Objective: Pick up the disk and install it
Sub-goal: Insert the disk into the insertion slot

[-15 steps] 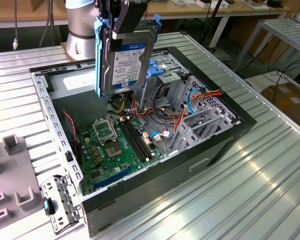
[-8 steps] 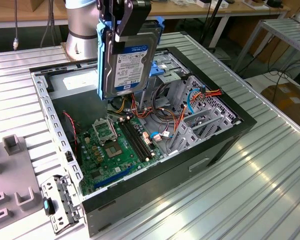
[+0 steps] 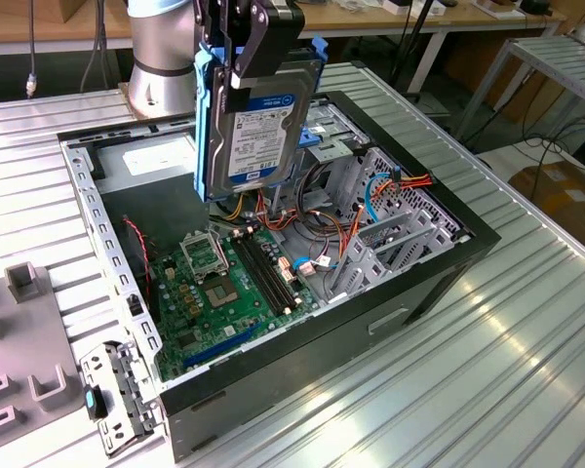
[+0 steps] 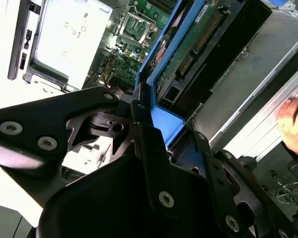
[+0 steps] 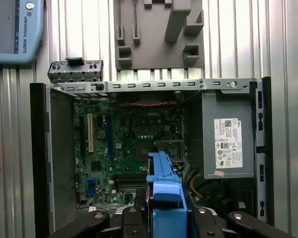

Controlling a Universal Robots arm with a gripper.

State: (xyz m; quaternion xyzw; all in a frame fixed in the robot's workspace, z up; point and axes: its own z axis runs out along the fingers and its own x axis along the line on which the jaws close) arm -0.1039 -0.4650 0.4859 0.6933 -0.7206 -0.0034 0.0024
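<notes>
Gripper clamped on the disk, the motherboard beneath it; the second wrist view catches a person's hand.

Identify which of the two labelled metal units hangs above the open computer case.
The disk, blue-railed, held by the gripper; the grey power supply sits inside the case.

Exterior view: off-arm, elevated, oblique onto open PC case, mid range; first wrist view: approx. plumb down into case, disk edge in foreground; second wrist view: v. close, skewed along disk; all three share motherboard.
</notes>
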